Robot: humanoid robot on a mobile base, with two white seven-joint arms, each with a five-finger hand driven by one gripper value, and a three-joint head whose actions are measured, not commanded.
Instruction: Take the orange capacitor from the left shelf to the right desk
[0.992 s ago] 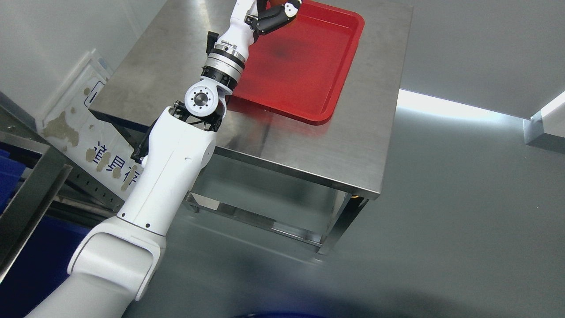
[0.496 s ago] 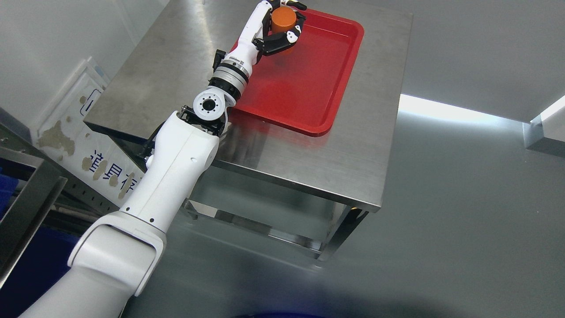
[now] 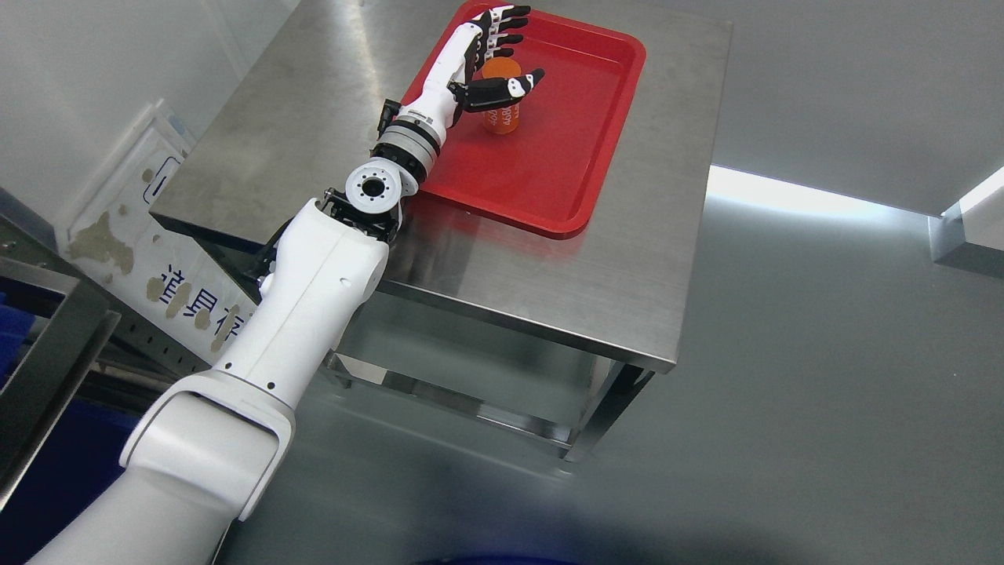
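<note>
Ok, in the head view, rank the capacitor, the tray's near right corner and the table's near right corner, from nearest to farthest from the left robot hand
From the left robot hand:
1. Capacitor, between thumb and fingers.
2. Tray corner, lower right of it.
3. Table corner, lower right again.

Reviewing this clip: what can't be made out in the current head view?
- Capacitor: its left side and the print on it, partly covered by the left hand's thumb and too small to read.
- Contact: whether the open hand touches the capacitor cannot be told.
- Tray: near left corner hidden behind the arm.
- Right arm: out of view.
- Shelf: cut off by the left edge.
</note>
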